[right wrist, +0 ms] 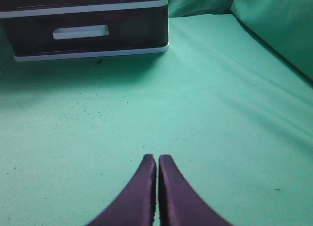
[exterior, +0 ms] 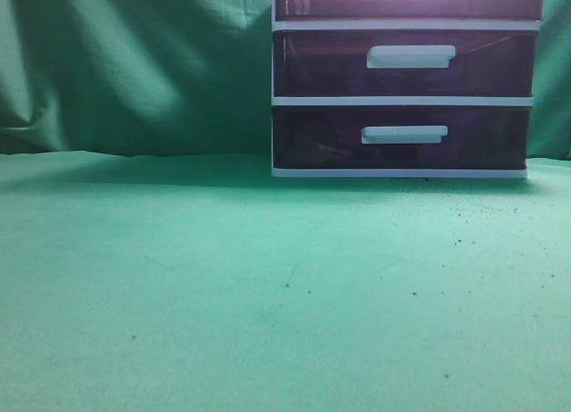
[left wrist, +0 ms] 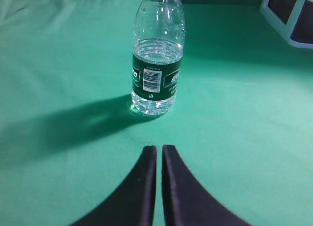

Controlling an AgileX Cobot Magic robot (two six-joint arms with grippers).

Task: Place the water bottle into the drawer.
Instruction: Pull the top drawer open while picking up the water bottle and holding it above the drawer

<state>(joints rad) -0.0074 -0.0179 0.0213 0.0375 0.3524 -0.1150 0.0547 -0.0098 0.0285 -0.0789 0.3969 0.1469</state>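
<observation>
A clear water bottle (left wrist: 157, 64) with a dark green label stands upright on the green cloth in the left wrist view, a short way ahead of my left gripper (left wrist: 159, 148), which is shut and empty. The bottle does not show in the exterior view. The drawer unit stands at the back right of the exterior view; its topmost drawer (exterior: 410, 0) is cut by the frame's top edge and looks closed. My right gripper (right wrist: 157, 157) is shut and empty over bare cloth, well in front of the unit's lowest drawer (right wrist: 80, 33).
Two like drawers, middle (exterior: 406, 64) and lowest (exterior: 401, 137), sit below the top one. A corner of the unit (left wrist: 288, 15) shows at the left wrist view's top right. Green cloth (exterior: 223, 278) covers the table and hangs behind; folds rise at the right (right wrist: 279, 20).
</observation>
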